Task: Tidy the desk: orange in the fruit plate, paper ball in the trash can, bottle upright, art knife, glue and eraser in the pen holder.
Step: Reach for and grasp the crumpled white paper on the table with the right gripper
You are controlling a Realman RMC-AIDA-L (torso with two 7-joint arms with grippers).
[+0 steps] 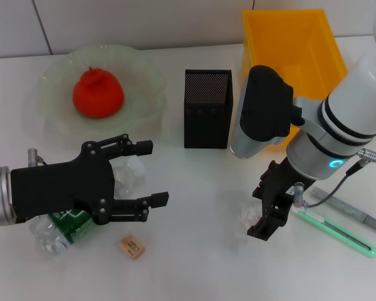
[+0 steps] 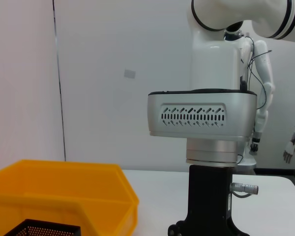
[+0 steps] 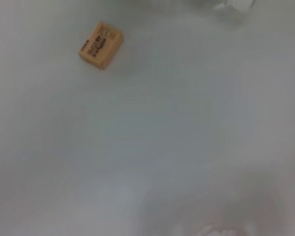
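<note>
Hovering over the bottle (image 1: 62, 227) lying near-left, the left gripper (image 1: 147, 174) stands wide open; the clear plastic looks light, slick and crushable, so I'd grasp mid-body at the label, while the right gripper (image 1: 263, 222), also open, sits at the paper ball (image 1: 246, 217).

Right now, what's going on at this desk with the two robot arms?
The robot is tidying the desk. The orange already sits in the fruit plate. The left tool, open, hovers over the bottle, which lies on its side. The right tool is down at the paper ball near the art knife and glue. The eraser lies loose on the desk; the pen holder and the yellow trash can stand behind.
</note>
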